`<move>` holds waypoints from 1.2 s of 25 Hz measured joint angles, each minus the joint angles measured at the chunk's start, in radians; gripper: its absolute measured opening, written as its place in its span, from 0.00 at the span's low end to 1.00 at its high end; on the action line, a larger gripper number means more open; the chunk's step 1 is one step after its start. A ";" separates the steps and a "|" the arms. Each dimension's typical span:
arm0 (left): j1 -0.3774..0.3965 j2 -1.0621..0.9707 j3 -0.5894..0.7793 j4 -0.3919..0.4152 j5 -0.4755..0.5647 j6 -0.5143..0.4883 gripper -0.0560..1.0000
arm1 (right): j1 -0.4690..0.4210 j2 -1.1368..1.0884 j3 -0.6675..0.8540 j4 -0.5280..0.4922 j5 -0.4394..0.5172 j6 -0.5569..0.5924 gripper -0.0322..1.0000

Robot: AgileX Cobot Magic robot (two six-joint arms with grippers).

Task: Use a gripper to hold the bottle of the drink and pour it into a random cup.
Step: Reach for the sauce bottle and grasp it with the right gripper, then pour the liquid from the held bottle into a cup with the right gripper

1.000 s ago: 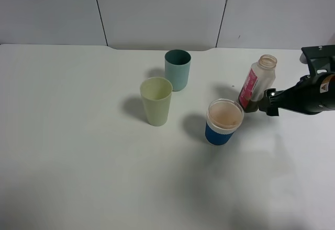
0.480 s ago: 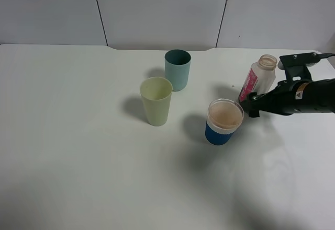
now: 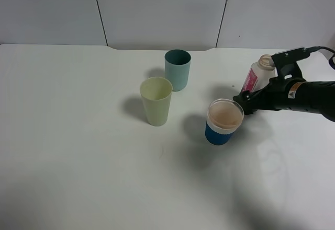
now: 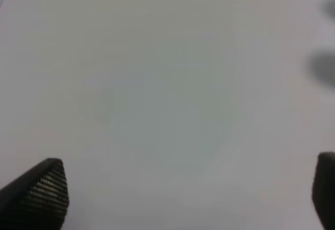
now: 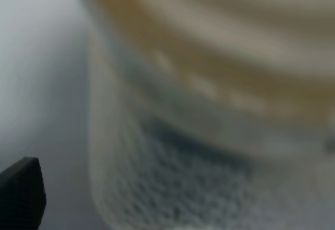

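Your right gripper (image 3: 244,103) lies low over the table (image 3: 78,151), its tip between the foot of the bottle (image 3: 255,75) and the rim of the cup (image 3: 224,121). From the high camera its black fingers merge into one dark shape, so you cannot tell whether they are apart or clamped. The right wrist camera does not settle it. It shows one dark fingertip (image 5: 21,193) at the edge and a blurred surface (image 5: 199,136) very close to the lens, pale and banded on one side, grey-blue and grainy on the other. You cannot tell whether that is the bottle or the cup.

The bottle stands upright just behind the gripper. Its open neck and pink-red label show, and the arm hides its lower part. Whether it holds any liquid is not clear. The cup sits just in front of the gripper tip, blue below, white near the rim, pale peach inside.

Further out, toward the middle of the table, the pale yellow-green cup (image 3: 156,101) stands well apart from the gripper, with the teal cup (image 3: 177,69) just behind it.

Your left gripper (image 4: 183,196) appears only in its own wrist camera. Its textured fingertips (image 4: 42,191) are spread wide, with nothing between them but white tabletop.
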 joint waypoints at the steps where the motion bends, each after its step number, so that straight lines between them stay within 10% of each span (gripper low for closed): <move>1: 0.000 0.000 0.000 0.000 0.000 0.000 0.93 | 0.000 0.000 0.000 0.001 -0.015 -0.011 0.99; 8: 0.000 0.000 0.000 0.000 0.000 0.000 0.93 | 0.000 0.003 0.000 0.003 -0.098 -0.052 0.96; 16: 0.000 0.000 0.000 0.000 0.000 0.000 0.93 | 0.000 0.025 0.000 0.004 -0.067 -0.047 0.38; 30: 0.000 0.000 0.000 0.000 0.000 0.000 0.93 | 0.000 0.020 0.000 0.007 -0.041 0.004 0.39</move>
